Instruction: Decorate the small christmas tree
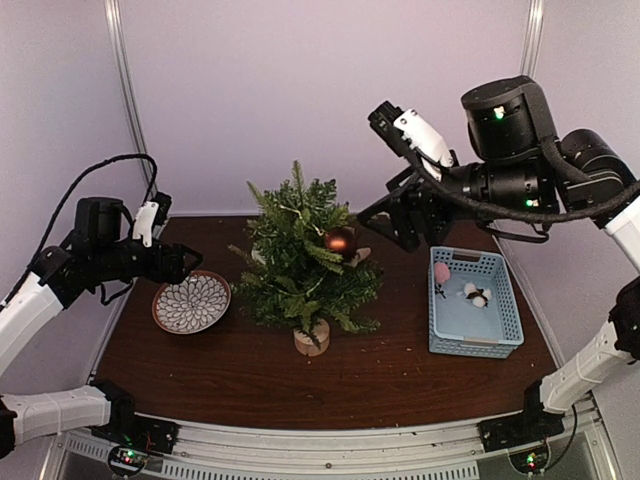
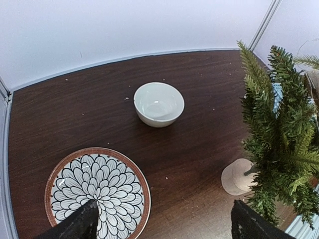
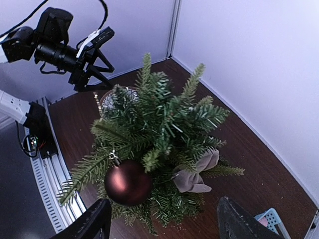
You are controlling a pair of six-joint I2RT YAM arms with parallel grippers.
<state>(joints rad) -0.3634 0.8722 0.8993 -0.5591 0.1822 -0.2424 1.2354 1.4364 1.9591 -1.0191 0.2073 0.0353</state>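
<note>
In the top view, the left gripper (image 1: pixel 188 263) hangs with its fingers spread and empty over the 11 o'clock rim of the patterned plate (image 1: pixel 192 302). A white bowl (image 2: pixel 159 104) stands on the table (image 1: pixel 400 372) beyond the plate. The small christmas tree (image 1: pixel 305 262) stands upright on its wooden stump (image 1: pixel 311 338) mid-table, at 3 o'clock from the plate, with a brown bauble (image 1: pixel 339 241) and a grey bow (image 3: pixel 194 177) on its 2 o'clock side. Just beside the bauble, the right gripper (image 1: pixel 385 222) is released, its fingers apart and holding nothing, and at 3 o'clock from the tree a blue basket (image 1: pixel 505 330) holds a pink ornament (image 1: pixel 441 272) and a white one (image 1: pixel 477 294).
</note>
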